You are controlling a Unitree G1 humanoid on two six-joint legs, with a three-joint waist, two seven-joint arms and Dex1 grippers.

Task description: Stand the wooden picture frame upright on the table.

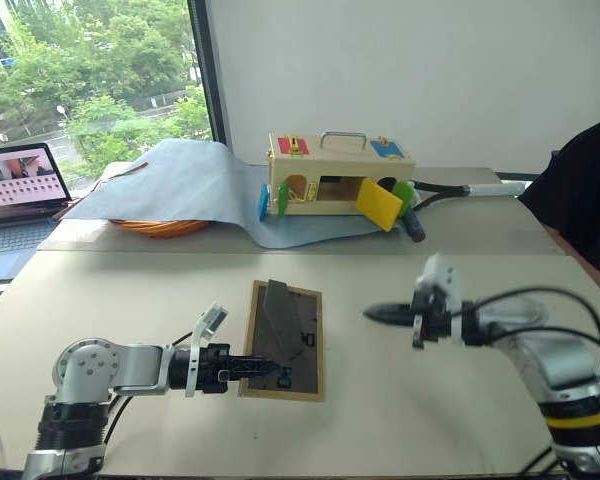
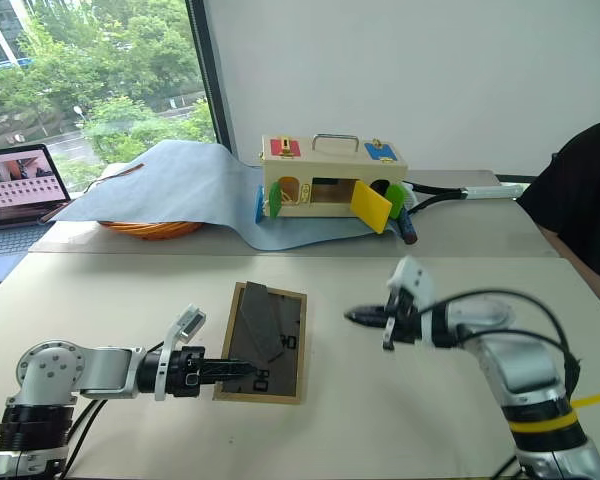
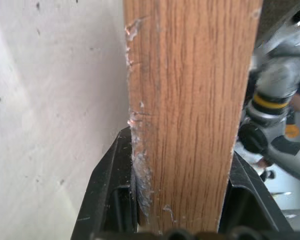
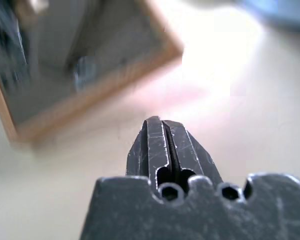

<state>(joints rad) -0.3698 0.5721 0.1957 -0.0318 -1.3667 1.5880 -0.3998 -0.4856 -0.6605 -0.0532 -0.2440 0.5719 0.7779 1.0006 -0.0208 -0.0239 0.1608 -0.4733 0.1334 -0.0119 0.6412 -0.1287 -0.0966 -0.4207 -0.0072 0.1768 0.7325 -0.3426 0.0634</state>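
The wooden picture frame (image 1: 285,340) lies face down near the middle of the beige bench (image 1: 400,420), its dark grey back turned up and its fold-out stand (image 1: 278,318) raised off that back. The left hand (image 1: 265,367) reaches in from the left at the frame's left edge, and in the left wrist view its two black fingers (image 3: 107,195) sit against either side of the light-wood rim (image 3: 190,110), closed onto it. The right hand (image 1: 378,313) hangs above the bench just to the right of the frame, apart from it, pointing left toward it; its fingers (image 4: 162,145) are pressed together with nothing between them. At the far side of the bench a light blue cloth (image 1: 195,180) is spread, covering an orange basket (image 1: 160,227) on the left, with a wooden box (image 1: 338,175) with coloured flaps and a metal handle standing on it. A laptop (image 1: 15,195) sits at the far left, and a person's dark sleeve (image 1: 580,200) shows at the right edge.
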